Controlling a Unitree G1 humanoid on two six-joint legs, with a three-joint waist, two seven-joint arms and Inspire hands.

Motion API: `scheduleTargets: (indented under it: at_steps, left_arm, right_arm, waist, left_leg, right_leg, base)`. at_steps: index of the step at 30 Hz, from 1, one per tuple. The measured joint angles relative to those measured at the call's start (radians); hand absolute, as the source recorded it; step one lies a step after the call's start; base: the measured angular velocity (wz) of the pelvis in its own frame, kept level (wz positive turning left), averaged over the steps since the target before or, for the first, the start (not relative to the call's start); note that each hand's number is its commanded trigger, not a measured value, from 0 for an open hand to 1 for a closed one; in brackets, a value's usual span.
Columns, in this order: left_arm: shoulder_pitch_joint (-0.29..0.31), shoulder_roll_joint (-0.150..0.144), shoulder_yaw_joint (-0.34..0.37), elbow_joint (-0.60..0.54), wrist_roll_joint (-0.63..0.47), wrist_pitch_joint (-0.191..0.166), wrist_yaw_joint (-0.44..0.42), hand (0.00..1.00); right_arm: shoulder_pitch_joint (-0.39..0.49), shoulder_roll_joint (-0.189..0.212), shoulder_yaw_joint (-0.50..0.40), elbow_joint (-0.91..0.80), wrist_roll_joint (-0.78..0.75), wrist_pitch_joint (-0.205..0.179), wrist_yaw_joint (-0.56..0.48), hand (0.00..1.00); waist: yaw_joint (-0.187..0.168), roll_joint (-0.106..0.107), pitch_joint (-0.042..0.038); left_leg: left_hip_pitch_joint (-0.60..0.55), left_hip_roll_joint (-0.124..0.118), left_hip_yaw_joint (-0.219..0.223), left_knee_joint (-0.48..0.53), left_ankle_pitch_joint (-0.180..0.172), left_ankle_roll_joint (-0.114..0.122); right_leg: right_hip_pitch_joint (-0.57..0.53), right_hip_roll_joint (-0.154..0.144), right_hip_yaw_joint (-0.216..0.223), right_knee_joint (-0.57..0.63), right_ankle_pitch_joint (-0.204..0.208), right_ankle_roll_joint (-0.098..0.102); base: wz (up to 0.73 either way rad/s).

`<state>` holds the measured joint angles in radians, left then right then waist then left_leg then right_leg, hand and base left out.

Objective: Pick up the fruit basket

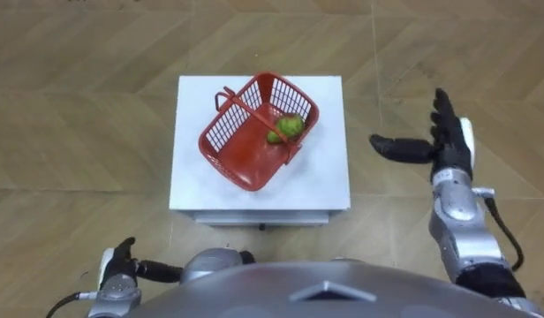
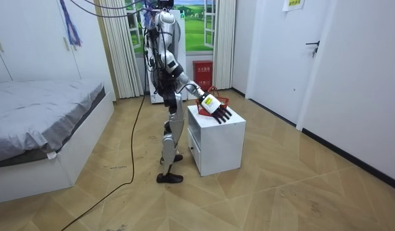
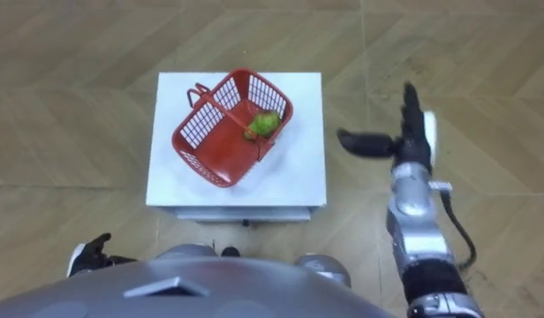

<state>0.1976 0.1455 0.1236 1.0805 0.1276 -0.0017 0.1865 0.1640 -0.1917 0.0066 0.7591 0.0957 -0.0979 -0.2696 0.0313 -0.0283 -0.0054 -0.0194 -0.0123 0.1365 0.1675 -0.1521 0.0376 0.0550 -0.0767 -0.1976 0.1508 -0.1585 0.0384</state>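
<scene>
Wood parquet floor [image 1: 78, 79] spreads around a grey bed [image 2: 37, 109], which stands well apart from a white cabinet [image 1: 194, 172] on the room view's left. The robot stands upright close against the cabinet's near side.

On the cabinet's top, roughly in the middle, sits the red fruit basket [image 1: 245, 152]. It is turned at an angle to the cabinet's edges, and its handle [image 1: 254, 116] crosses the open mouth.

The right hand [image 1: 442, 141] is raised just off the cabinet's right edge, over the floor. It is spread wide, fingers straight and thumb pointing toward the cabinet, holding nothing and clear of the basket. The left hand [image 1: 120, 269] hangs low off the cabinet's near left corner; it is spread open.

Green fruit [image 1: 290, 126] lies inside the basket, at the end nearest the cabinet's far right corner.
</scene>
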Motion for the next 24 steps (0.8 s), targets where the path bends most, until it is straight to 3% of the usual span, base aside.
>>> scheduleTargets:
  at_steps: [4,10,11,16,20,24]
  left_arm:
    - [0.001,-0.004,0.018,0.002,0.023,-0.009,0.000,0.00]
    - [0.035,-0.009,0.061,0.007,0.074,-0.004,0.000,0.00]
    - [0.039,-0.011,0.061,0.016,0.083,0.002,0.000,0.00]
    - [0.068,-0.017,0.064,0.017,0.150,0.057,-0.021,0.00]
    - [0.076,-0.018,0.069,0.018,0.152,0.089,-0.047,0.00]
    - [0.068,-0.018,0.069,0.017,0.183,0.104,-0.055,0.00]
  right_arm:
    - [0.022,0.002,-0.013,0.211,-0.018,0.004,0.015,0.00]
    - [0.037,0.005,-0.031,0.326,-0.045,0.026,0.044,0.00]
    - [0.032,0.006,-0.030,0.362,-0.045,0.031,0.056,0.00]
    - [0.032,0.017,-0.028,0.418,-0.044,0.093,0.151,0.00]
    - [0.014,0.027,-0.027,0.445,-0.044,0.120,0.219,0.00]
    - [-0.007,0.026,-0.028,0.464,-0.046,0.144,0.267,0.00]
  waist:
    - [-0.003,0.000,0.0026]
    - [0.002,0.001,0.0075]
    - [0.004,0.004,0.0108]
    - [0.005,-0.002,0.0084]
    - [0.005,-0.007,0.0094]
    - [0.004,-0.011,0.0097]
  left_leg:
    - [0.019,0.000,-0.001,-0.004,-0.001,0.000]
    - [0.028,0.001,0.003,0.000,-0.005,0.000]
    - [0.027,0.002,0.003,0.004,-0.009,0.000]
    - [0.023,-0.002,-0.010,0.038,-0.020,0.004]
    - [0.023,-0.003,-0.011,0.037,-0.020,0.004]
    - [0.016,-0.003,-0.017,0.038,-0.021,0.003]
  right_leg:
    - [0.017,0.000,0.003,-0.001,-0.002,0.002]
    - [0.018,0.001,0.017,0.000,-0.003,0.003]
    - [0.021,0.001,0.017,0.000,-0.004,0.002]
    - [0.032,-0.007,0.000,0.002,-0.020,0.003]
    - [0.034,-0.007,-0.002,0.001,-0.020,0.003]
    - [0.034,-0.006,-0.009,0.000,-0.020,0.003]
  base:
    - [-0.02]
    - [-0.11]
    - [0.00]
    - [0.09]
    - [0.01]
    - [0.05]
